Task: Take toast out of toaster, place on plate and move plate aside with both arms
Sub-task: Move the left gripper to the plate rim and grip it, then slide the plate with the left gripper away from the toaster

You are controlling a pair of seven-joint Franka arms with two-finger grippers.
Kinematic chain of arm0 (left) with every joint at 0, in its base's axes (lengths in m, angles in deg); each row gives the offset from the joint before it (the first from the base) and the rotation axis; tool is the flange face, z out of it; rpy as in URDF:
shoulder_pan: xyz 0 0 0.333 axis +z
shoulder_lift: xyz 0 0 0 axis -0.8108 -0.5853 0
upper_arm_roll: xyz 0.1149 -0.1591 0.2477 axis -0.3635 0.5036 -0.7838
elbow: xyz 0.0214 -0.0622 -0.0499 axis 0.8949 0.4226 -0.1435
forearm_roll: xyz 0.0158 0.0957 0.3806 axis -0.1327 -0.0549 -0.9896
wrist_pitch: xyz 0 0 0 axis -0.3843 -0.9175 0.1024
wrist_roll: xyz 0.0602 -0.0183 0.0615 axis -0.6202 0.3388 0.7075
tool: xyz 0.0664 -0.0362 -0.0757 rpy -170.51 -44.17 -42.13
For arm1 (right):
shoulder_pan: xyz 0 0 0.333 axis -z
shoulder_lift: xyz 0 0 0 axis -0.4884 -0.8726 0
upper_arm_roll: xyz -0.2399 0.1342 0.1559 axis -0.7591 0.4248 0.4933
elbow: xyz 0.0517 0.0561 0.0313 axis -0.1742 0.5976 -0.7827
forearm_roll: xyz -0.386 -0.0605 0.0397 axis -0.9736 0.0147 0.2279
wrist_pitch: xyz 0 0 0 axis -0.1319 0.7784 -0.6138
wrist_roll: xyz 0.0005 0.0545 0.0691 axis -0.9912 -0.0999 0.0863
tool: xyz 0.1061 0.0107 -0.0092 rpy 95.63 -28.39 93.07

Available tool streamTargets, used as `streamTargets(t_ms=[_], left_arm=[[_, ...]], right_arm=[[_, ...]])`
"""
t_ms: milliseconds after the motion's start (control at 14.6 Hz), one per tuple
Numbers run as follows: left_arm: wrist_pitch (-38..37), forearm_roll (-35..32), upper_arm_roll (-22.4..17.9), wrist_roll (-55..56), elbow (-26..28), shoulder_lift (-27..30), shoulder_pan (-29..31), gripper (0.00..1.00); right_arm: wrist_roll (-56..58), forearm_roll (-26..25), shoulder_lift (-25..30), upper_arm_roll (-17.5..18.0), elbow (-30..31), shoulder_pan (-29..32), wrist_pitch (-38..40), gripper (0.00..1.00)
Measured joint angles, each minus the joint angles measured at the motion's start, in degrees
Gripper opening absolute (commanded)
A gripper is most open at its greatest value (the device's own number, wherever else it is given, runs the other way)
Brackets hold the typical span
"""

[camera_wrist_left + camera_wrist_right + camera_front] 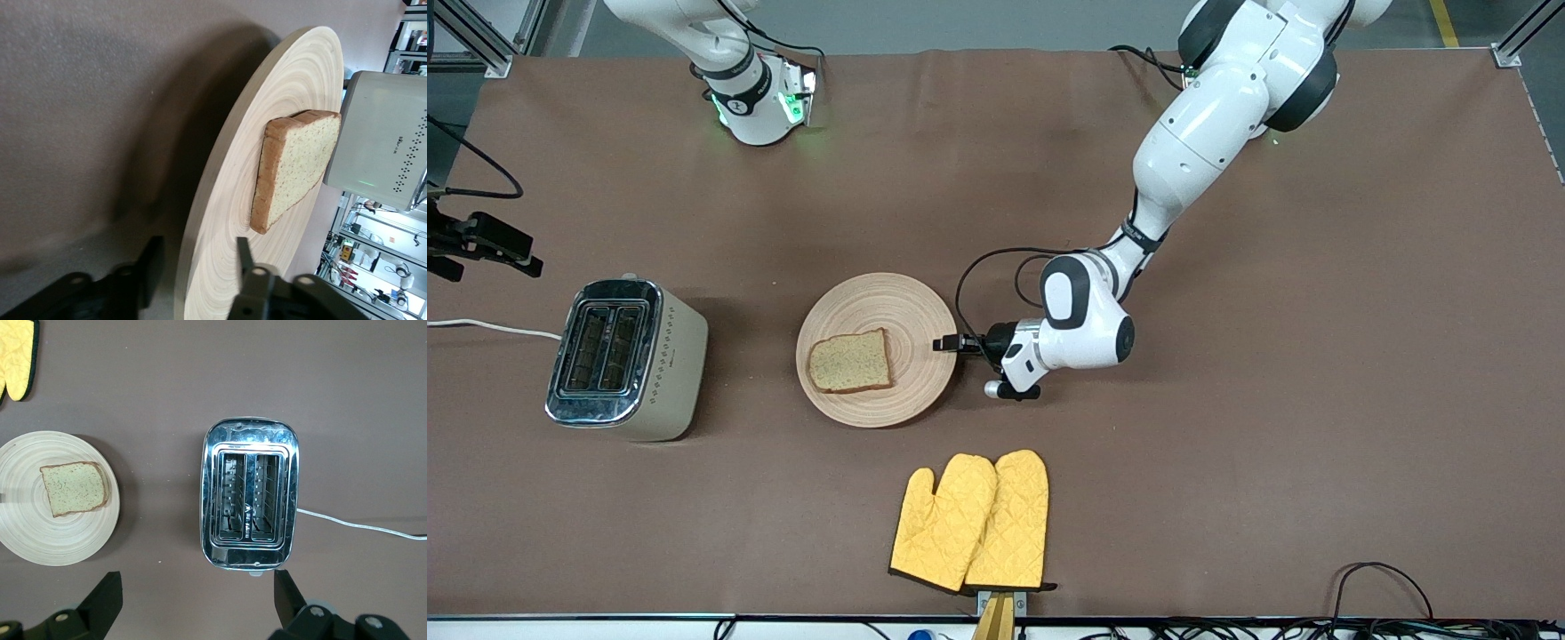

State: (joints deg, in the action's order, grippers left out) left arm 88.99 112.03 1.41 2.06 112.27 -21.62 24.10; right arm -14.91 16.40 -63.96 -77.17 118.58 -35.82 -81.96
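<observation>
The toast [851, 362] lies flat on the round wooden plate [907, 307], off centre toward the toaster. My left gripper [948, 343] is low at the plate's rim on the side toward the left arm's end of the table. In the left wrist view the gripper [197, 263] is open, with one finger [150, 267] under the rim and the other [245, 257] over the plate [227, 167]; the toast [293, 167] lies further in. My right gripper [511, 249] hangs high beside the toaster, open and empty [197, 603]. The right wrist view shows the plate [27, 540] and the toast [73, 488] on it.
A chrome and beige two-slot toaster [627, 360] stands toward the right arm's end, slots empty [250, 497], its white cord [489, 327] running off the table. A pair of yellow oven mitts [974, 520] lies near the front edge, nearer the camera than the plate.
</observation>
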Motion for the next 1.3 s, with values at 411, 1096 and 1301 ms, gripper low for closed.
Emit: streamTargets(t_ms=[411,1096,1301], left_arm=[[0.23,-0.56,-0.99,-2.05,-0.76,1.86,0.27,0.0],[-39.04,-25.26,-1.72,-14.49,3.3,11.09,38.6,0.0],[-48.09,-25.52,-2.45,-22.11,0.45,8.64,46.27,0.0]], right_arm=[[0.17,-0.01,0.0,9.31,-0.02,8.58,-0.02,1.0],[0.18,-0.02,0.0,11.09,-0.04,9.87,0.29,1.0],[0.18,-0.02,0.0,11.21,-0.04,9.88,0.76,1.0]])
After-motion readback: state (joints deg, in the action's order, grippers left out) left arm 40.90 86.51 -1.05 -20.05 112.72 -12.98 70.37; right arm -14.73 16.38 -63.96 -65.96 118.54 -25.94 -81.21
